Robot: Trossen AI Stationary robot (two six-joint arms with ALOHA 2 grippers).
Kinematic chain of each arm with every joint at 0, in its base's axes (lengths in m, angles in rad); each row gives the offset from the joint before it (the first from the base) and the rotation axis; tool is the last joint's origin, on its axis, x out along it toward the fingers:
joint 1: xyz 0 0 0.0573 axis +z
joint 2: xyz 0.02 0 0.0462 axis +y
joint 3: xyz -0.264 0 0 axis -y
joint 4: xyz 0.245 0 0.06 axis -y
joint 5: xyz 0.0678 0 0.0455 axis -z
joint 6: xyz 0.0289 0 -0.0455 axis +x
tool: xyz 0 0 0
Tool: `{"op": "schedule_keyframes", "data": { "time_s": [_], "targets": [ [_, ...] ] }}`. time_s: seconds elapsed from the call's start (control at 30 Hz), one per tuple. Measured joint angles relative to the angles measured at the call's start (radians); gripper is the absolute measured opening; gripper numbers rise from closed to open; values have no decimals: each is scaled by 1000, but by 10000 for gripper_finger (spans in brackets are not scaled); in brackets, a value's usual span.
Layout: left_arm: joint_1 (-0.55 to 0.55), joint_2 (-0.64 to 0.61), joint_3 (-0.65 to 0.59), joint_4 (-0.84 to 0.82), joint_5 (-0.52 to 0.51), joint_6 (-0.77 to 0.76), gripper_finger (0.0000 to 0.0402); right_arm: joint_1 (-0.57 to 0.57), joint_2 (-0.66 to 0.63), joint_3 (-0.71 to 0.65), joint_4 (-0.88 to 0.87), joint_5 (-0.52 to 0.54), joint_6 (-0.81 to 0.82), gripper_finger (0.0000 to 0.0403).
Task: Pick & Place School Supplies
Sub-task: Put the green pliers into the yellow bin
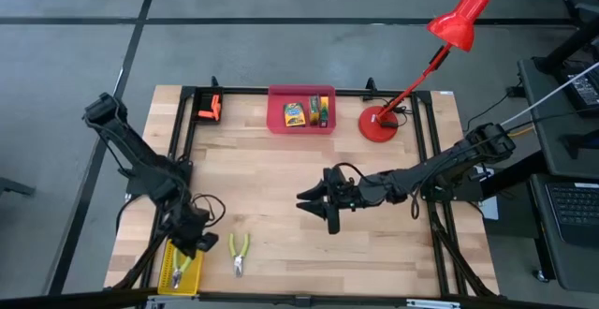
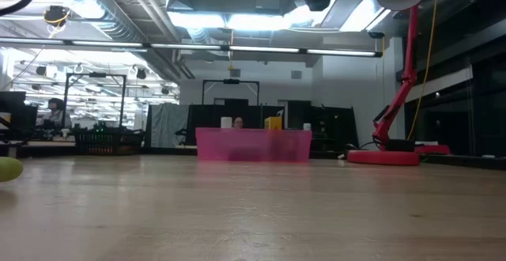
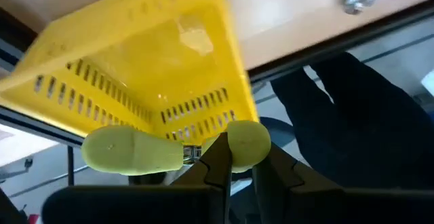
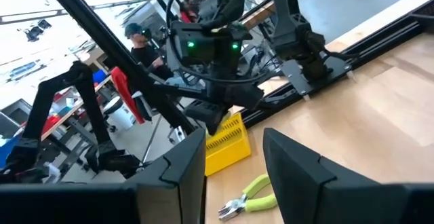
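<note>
Three small boxes (image 1: 295, 113) stand in a pink tray (image 1: 277, 120) at the table's far edge. A small orange thing (image 1: 212, 109) lies at the far left by the frame. My left gripper (image 1: 190, 243) hangs over a yellow basket (image 1: 194, 281) at the near left corner, shut on green-handled pliers (image 1: 176, 270). A second pair of pliers (image 1: 238, 251) lies flat on the table beside the basket. My right gripper (image 1: 316, 211) hovers open above the table's middle, nothing between its fingers. My left gripper pinches one green handle of the pliers (image 3: 247, 141) between its two fingers (image 3: 215, 161), slanting down from above. The other handle (image 3: 132, 149) sticks out to the side. The pliers hang over the basket (image 3: 156, 68); whether they touch its floor I cannot tell.
A red desk lamp (image 1: 379, 122) stands at the far right, its head reaching over the table's far edge. A black metal frame (image 1: 178, 131) runs along the table's sides. Bare wood lies between the tray and both grippers.
</note>
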Motion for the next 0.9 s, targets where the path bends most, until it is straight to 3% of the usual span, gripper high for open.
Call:
{"op": "schedule_keyframes", "data": {
  "time_s": [0.33, 0.67, 0.8, 0.9],
  "targets": [
    [-47, 0, -46, 24, -68, -17, 34, 13, 0, 0, -27, 0, 23, 153],
    [-58, 0, -46, 1, -110, -10, 192, 13, 0, 0, -39, 0, 25, 153],
    [-57, 0, -42, 35, -136, 9, 217, 12, 0, 0, -44, 1, 25, 153],
    [-53, 0, -1, 66, -237, 43, 216, 12, 0, 0, -44, 1, 26, 153]
  ]
}}
